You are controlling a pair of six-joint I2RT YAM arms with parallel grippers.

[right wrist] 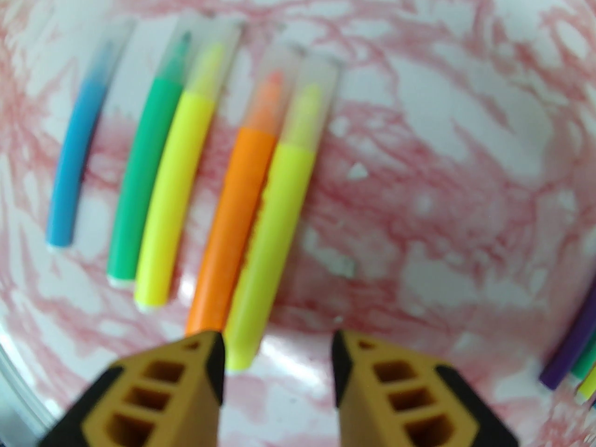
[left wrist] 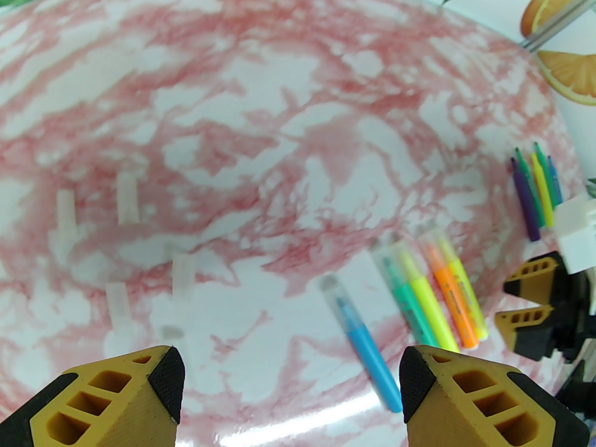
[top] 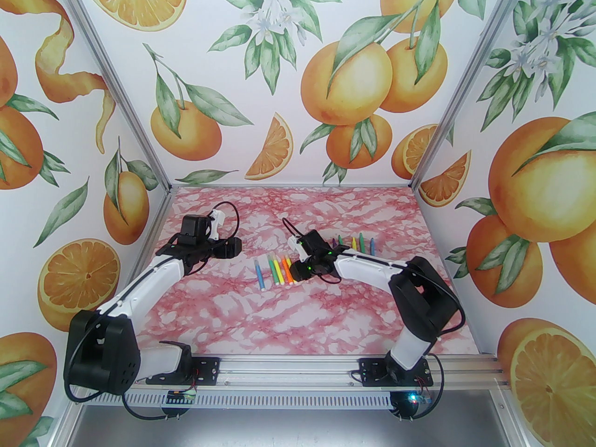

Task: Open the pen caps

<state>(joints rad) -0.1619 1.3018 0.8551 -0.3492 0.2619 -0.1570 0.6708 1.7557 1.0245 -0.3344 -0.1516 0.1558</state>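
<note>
Pen caps (right wrist: 316, 86): frosted translucent plastic tubes, fitted on five slim, glossy pens (right wrist: 233, 212) lying side by side on the pink marbled table (right wrist: 442, 179). Right gripper (right wrist: 278, 366) just beside them, jaws partly parted, empty. Left gripper (left wrist: 288, 384): jaws spread wide, holding nothing.

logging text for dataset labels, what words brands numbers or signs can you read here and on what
Nothing can be read in full.
orange pen: faint dark print along the barrel, too blurred to read.
small board at the left arm's base: any marking is too small to read.
blue pen, marbled table, fruit-patterned wall: no lettering seen.
</note>
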